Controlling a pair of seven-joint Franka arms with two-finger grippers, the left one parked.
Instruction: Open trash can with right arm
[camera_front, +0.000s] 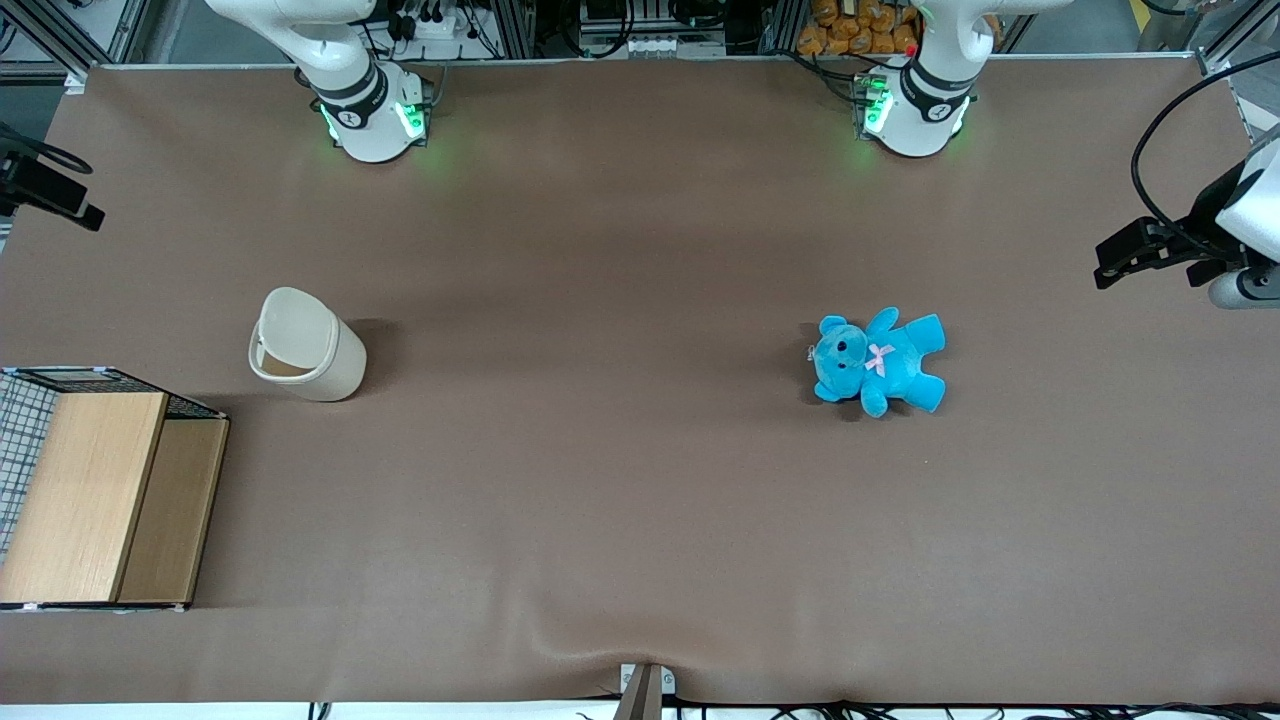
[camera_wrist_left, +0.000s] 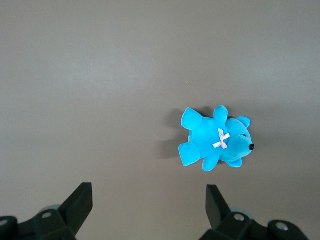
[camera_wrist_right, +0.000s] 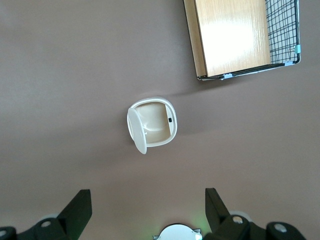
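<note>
The cream-white trash can (camera_front: 318, 362) stands on the brown table toward the working arm's end. Its flip lid (camera_front: 292, 320) is swung up and the inside of the bin shows. In the right wrist view the trash can (camera_wrist_right: 156, 123) is seen from high above, with its lid (camera_wrist_right: 136, 131) standing on edge beside the opening. My right gripper (camera_wrist_right: 147, 192) is open and empty, well above the table and apart from the can. In the front view only a black part of the gripper (camera_front: 45, 192) shows at the picture's edge.
A wood-panelled wire crate (camera_front: 95, 490) sits nearer the front camera than the trash can; it also shows in the right wrist view (camera_wrist_right: 235, 35). A blue teddy (camera_front: 880, 362) lies toward the parked arm's end. The right arm's base (camera_front: 370, 115) stands at the table's back edge.
</note>
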